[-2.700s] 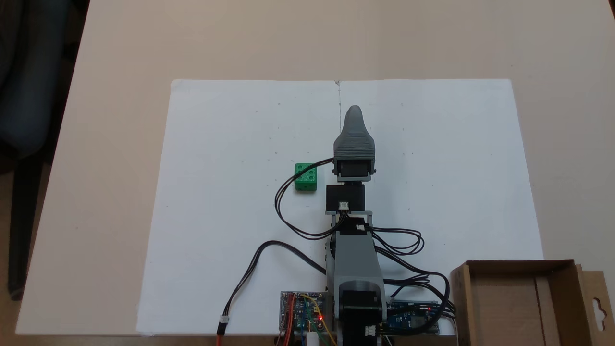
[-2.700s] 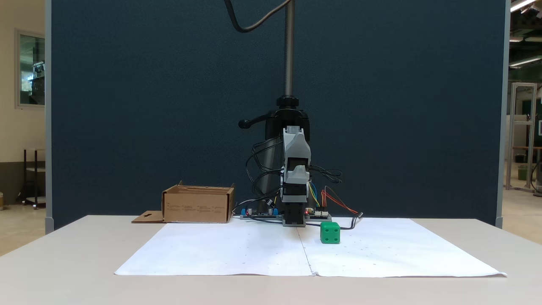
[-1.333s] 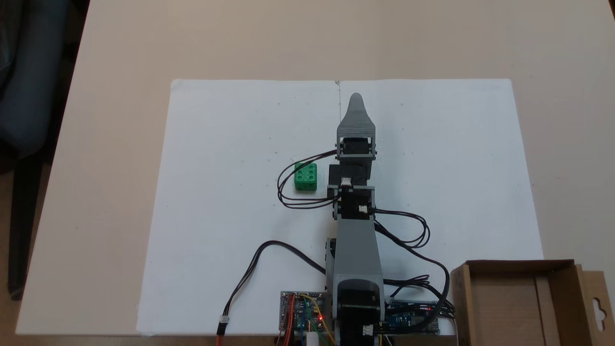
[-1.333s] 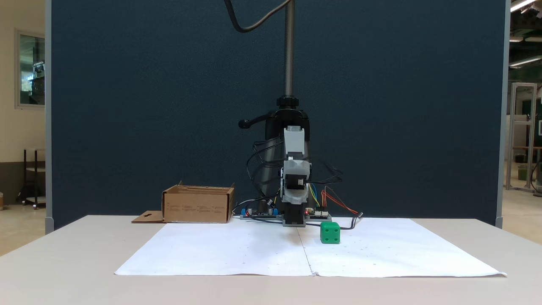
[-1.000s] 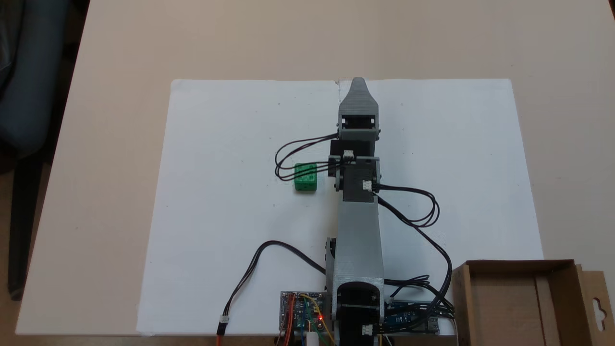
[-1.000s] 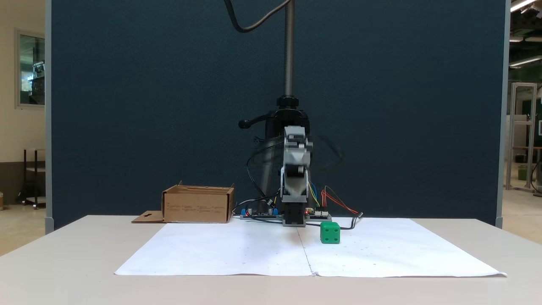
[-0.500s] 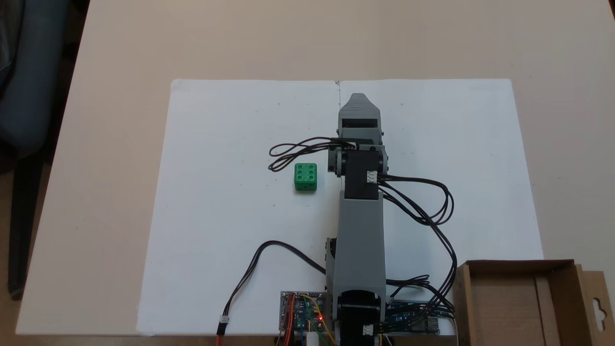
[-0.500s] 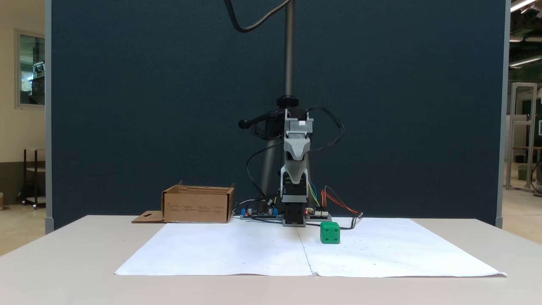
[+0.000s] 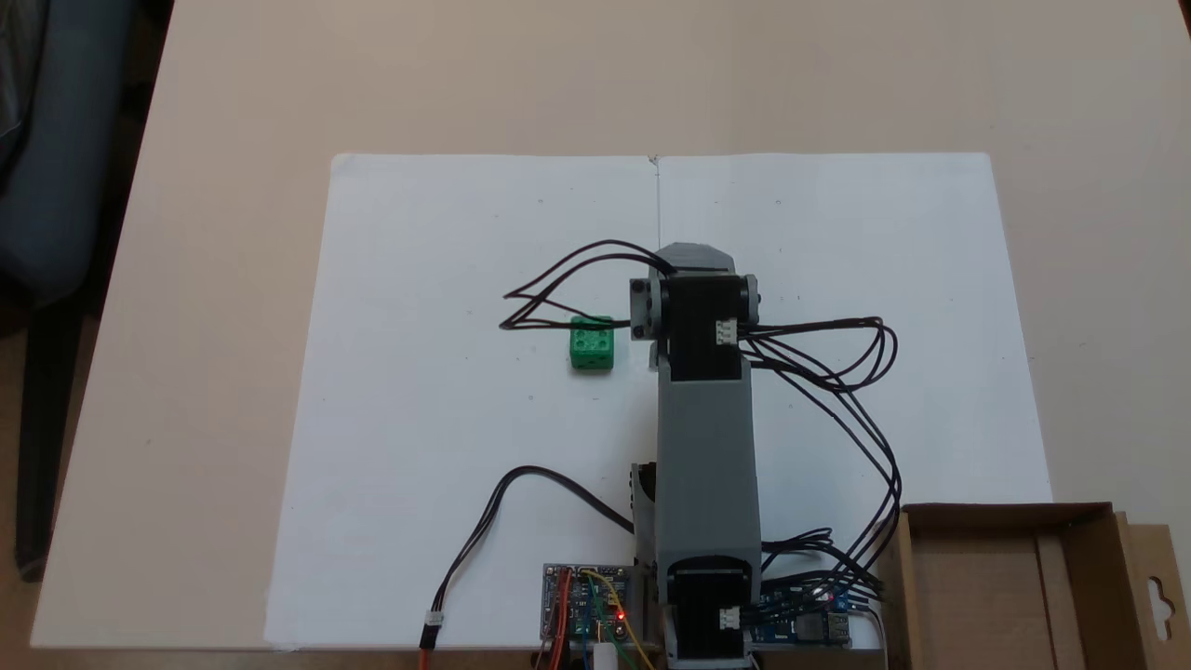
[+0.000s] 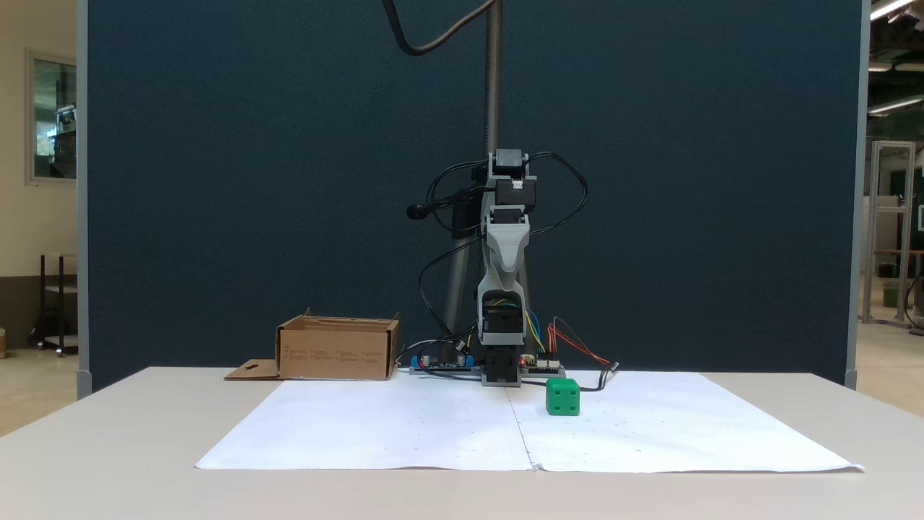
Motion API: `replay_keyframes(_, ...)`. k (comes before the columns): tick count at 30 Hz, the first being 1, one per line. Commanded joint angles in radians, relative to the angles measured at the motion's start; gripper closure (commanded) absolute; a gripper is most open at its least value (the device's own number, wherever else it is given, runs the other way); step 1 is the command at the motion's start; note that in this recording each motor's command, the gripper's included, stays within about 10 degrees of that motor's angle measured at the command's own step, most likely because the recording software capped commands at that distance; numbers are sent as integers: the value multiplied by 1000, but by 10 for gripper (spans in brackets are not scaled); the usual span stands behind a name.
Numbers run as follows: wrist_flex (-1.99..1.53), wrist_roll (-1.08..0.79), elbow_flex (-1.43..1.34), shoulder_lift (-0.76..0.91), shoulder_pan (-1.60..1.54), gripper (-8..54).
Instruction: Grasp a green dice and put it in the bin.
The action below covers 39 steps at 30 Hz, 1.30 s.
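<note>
Green dice (image 9: 591, 343) sat on white paper sheet (image 9: 447, 372), gripper (image 10: 507, 269) raised high, pointing down, jaw opening indiscernible, cardboard bin (image 9: 986, 596) apart at corner

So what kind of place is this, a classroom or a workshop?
Most likely a lab or workshop corner. A small robot arm with bare circuit boards stands on a table against a dark partition panel, and metal frames stand under strip lights in the hall beyond.
</note>
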<state>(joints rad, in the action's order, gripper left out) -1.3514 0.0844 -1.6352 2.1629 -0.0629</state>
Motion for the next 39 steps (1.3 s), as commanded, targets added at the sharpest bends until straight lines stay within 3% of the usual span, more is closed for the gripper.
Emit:
replay_keyframes(1, -167, 130, 49, 9, -57, 25)
replay_keyframes(9, -120, 268, 109, -28, -107, 25)
replay_keyframes(30, -21, 385, 126, -167, -296, 25)
replay_keyframes(39, 161, 465, 9, -184, -316, 25)
